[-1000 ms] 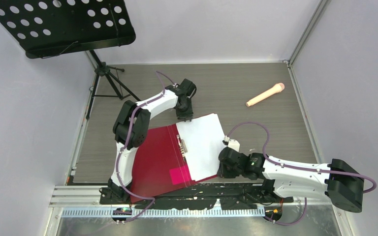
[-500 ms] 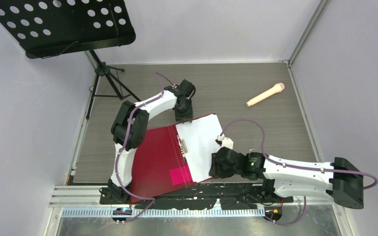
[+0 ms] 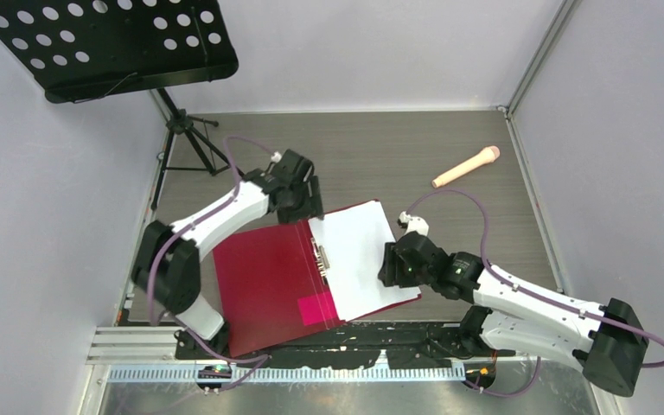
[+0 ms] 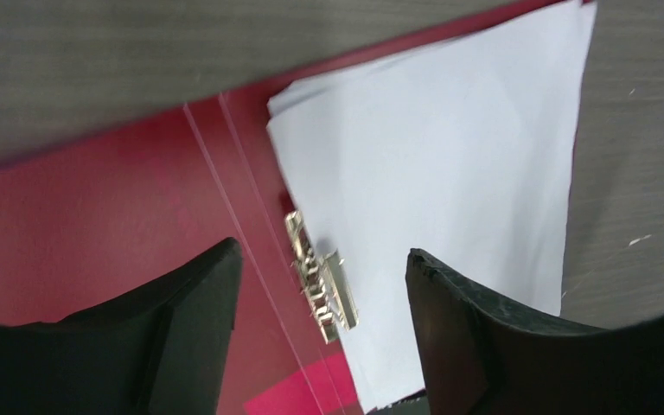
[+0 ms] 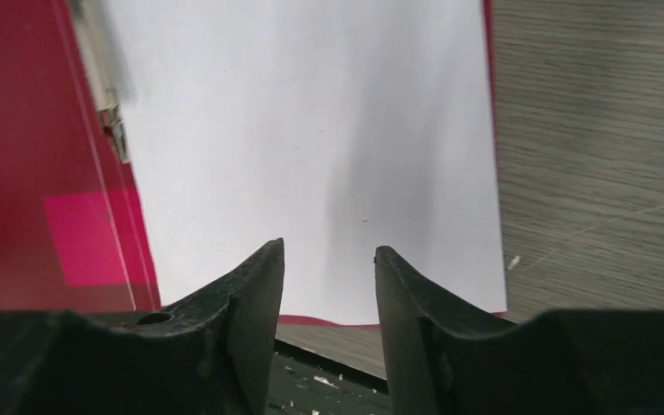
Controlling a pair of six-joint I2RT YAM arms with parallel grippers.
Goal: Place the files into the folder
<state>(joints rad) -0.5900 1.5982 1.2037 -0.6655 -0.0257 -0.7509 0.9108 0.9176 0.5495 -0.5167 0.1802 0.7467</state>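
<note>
The folder [image 3: 264, 277] lies open and flat on the table, dark red, with a metal spine clip [image 4: 320, 281] and a pink patch [image 5: 82, 238]. The files [image 3: 359, 255], white sheets, rest on its right half, against the clip. My left gripper [image 3: 309, 207] hovers over the far end of the spine. In the left wrist view the left gripper [image 4: 322, 255] is open, with the clip showing below between its fingers. My right gripper [image 3: 391, 266] hangs over the right edge of the files [image 5: 311, 130]. In the right wrist view the right gripper [image 5: 328, 251] is open and empty.
A beige microphone [image 3: 467, 166] lies at the far right of the table. A black perforated music stand [image 3: 112, 43] on a tripod [image 3: 186, 138] stands at the far left. Grey walls close in both sides, and a black rail [image 3: 354, 350] runs along the near edge.
Both grippers have opened wider. The left gripper has moved left from the far edge of the files to the spine's far end. The right gripper has moved farther up along the files' right edge.
</note>
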